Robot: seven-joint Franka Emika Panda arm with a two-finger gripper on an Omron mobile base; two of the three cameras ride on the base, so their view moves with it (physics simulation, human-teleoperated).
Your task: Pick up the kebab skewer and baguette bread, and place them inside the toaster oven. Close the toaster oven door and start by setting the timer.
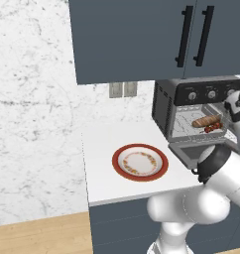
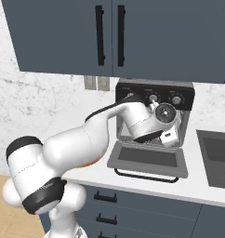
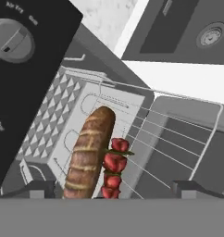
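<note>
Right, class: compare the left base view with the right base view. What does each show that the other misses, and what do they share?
Left base view alone: the red-rimmed plate on the counter, plus the baguette bread and kebab skewer lying on the rack inside the oven.

Right base view alone: the sink beside the oven, and the black bar handle of the lowered door.

Both: the toaster oven with its door dropped open, the wall outlets and the dark upper cabinets.

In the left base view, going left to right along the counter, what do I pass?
Bare counter edge → red-rimmed plate → lowered toaster oven door → baguette bread on the rack inside the toaster oven → kebab skewer just right of the loaf's middle → open gripper at the frame's right edge.
</note>
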